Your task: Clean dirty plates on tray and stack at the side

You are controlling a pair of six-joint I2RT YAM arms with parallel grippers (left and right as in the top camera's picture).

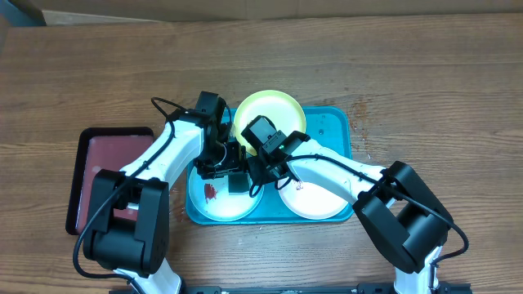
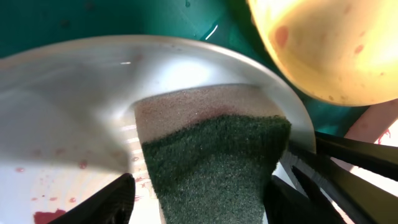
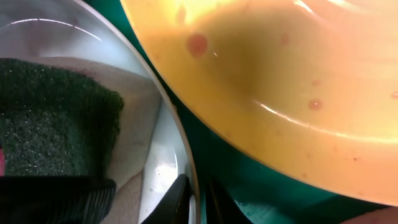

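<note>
The turquoise tray holds three plates. The yellow-green plate is at the back, the light blue plate front left, the white plate front right. My left gripper is closing around a dark green sponge on the light blue plate, which has reddish smudges. My right gripper is shut on that plate's rim, one finger inside and one outside. The yellow-green plate shows small reddish spots.
A dark red tray with a black rim lies on the wooden table left of the turquoise tray. Both arms cross over the middle of the tray, their grippers close together. My right gripper's fingers show beside the sponge in the left wrist view.
</note>
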